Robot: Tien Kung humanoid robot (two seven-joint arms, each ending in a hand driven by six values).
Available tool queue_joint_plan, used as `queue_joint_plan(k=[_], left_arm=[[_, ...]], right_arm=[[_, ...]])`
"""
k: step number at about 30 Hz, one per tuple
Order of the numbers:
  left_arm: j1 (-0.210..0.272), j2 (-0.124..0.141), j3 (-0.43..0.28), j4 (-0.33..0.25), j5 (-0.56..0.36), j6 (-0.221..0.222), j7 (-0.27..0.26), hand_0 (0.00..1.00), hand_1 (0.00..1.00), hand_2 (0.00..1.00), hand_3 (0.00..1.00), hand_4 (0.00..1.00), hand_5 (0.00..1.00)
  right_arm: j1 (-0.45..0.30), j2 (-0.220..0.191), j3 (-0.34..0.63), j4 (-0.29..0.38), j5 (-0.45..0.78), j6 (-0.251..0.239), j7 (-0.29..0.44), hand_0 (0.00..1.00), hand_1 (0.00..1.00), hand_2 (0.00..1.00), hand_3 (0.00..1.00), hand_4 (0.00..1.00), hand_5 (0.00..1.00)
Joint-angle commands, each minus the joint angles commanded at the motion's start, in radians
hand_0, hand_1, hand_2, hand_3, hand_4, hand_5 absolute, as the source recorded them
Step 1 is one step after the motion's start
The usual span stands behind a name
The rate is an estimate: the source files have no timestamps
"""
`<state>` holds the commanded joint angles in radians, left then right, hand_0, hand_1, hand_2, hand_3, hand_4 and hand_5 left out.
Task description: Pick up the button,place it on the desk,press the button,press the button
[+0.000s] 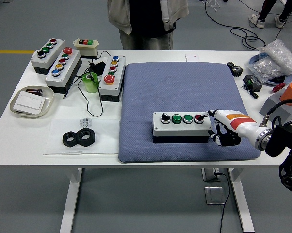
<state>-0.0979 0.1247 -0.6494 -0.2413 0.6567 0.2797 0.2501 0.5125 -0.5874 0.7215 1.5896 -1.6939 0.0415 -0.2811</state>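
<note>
A grey button box (181, 124) with a black knob, two green buttons and a red button (199, 118) lies on the blue mat (185, 104). My right hand (217, 127) comes in from the right at the box's right end. Its index fingertip touches the red button, and the other fingers curl down beside the box. It holds nothing. My left arm is out of view.
Three more button boxes (112, 75) and a small switch box (86, 46) stand at the back left, with a green tape roll (90, 82). A dish (31, 102) and black nuts (79, 138) lie left. Parts and bags sit at the right edge. A person stands behind the table.
</note>
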Motion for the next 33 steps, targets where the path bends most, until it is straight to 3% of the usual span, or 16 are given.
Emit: queue_joint_plan(k=[9,21,33], left_arm=[[0.004,0.002,0.003,0.001,-0.004,0.0,-0.002,0.683,0.652,0.751,0.788,0.699,0.998],[-0.003,0.002,0.006,0.001,-0.01,0.001,-0.003,0.683,0.652,0.75,0.788,0.699,0.998],[-0.006,0.002,0.011,0.001,-0.017,0.002,-0.004,0.683,0.651,0.749,0.788,0.698,0.998]], right_arm=[[0.006,-0.002,-0.031,0.0,0.004,0.027,-0.013,0.11,0.002,0.134,0.797,0.505,0.002],[0.019,-0.002,0.028,0.03,-0.008,-0.032,-0.003,0.114,0.002,0.136,0.801,0.524,0.002],[0.069,0.047,-0.019,0.015,-0.002,-0.032,-0.005,0.124,0.002,0.14,0.804,0.535,0.002]])
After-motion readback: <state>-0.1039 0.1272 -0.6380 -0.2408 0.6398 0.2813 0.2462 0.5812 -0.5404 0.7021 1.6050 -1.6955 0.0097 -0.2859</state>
